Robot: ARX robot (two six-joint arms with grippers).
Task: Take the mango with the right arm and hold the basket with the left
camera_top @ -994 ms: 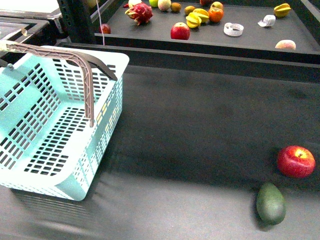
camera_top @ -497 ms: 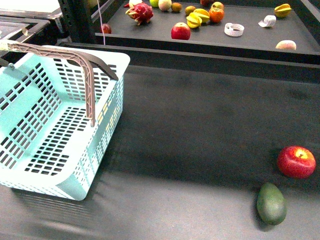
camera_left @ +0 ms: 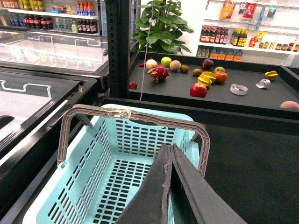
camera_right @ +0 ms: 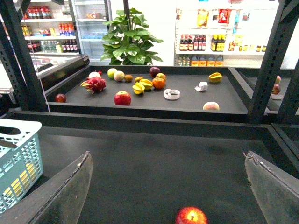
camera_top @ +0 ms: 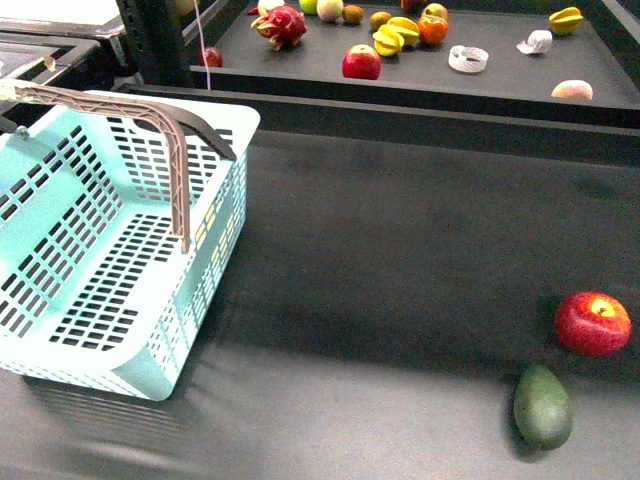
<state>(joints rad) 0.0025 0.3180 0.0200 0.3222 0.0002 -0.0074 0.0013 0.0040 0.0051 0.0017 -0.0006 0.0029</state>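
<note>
Left pincer [camera_left: 169, 154] clenched on nothing, held back short of the basket [camera_left: 117, 186] ahead of it, right pincer [camera_right: 168, 186] spread wide, nothing between its fingers, mango not identifiable.

Place: a shop.
Showing it: bottles [camera_right: 219, 44] lining shelves, fruit [camera_right: 122, 98] lying on display, a shopping basket [camera_top: 60, 300] standing by.
</note>
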